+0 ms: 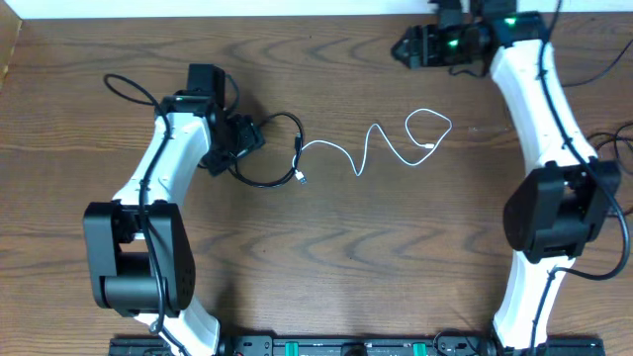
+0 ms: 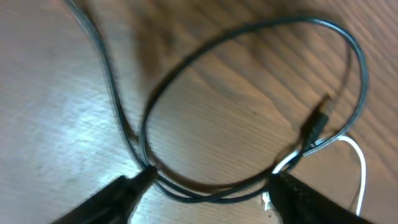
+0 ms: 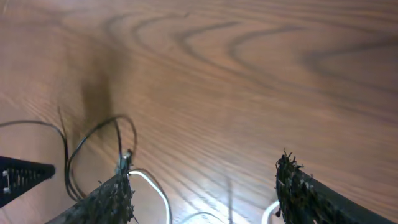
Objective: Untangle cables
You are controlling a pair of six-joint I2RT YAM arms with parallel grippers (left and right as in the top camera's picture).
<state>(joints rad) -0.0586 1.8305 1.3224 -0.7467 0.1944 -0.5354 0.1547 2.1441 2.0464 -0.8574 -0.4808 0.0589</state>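
Note:
A black cable lies in a loop on the wooden table, its plug next to one end of the white cable. The white cable winds right to a small loop. The left arm's own black wire curls at the far left. My left gripper is open and low over the black loop. In the left wrist view its fingers straddle two black strands, with the plug beyond. My right gripper is open and empty at the back, away from the cables.
The bare wooden table stretches to the front. The thicker black wires of the right arm hang at the right edge. The white cable and the black loop show low in the right wrist view.

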